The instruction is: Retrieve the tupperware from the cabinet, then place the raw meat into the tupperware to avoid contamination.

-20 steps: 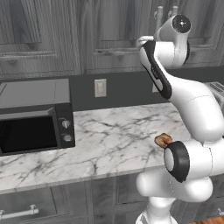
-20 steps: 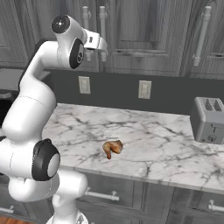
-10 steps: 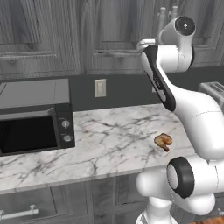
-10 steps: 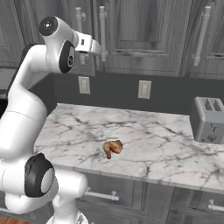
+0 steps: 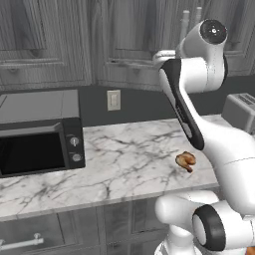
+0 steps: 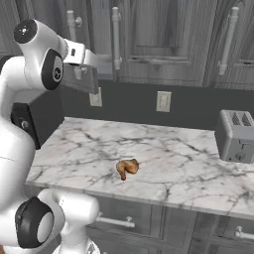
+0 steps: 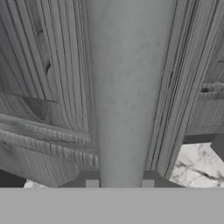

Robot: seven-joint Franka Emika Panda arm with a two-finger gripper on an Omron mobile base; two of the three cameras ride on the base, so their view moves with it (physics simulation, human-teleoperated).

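Note:
My gripper (image 7: 119,183) is shut on the long silver handle (image 7: 127,87) of the dark grey upper cabinet (image 6: 154,34), the bar filling the gap between its two tips. From the right base, the gripper (image 6: 112,63) meets the lower end of that handle (image 6: 116,30). The cabinet's left door is partly open, but the tupperware is hidden. The raw meat (image 5: 186,160), a small brown-orange lump, lies on the marble counter (image 5: 124,159) well below the hand; the right base view has the raw meat (image 6: 127,167) near the counter's front edge.
A black microwave (image 5: 37,134) stands at the counter's left end and a grey toaster (image 6: 237,135) at its right end. Two wall outlets (image 6: 163,101) sit on the dark backsplash. More upper cabinet doors with bar handles (image 6: 228,34) hang to the right.
The arm's upper joints have swung outward, right in the left base view and left in the right base view, while the hand stays at the handle. The meat has not moved.

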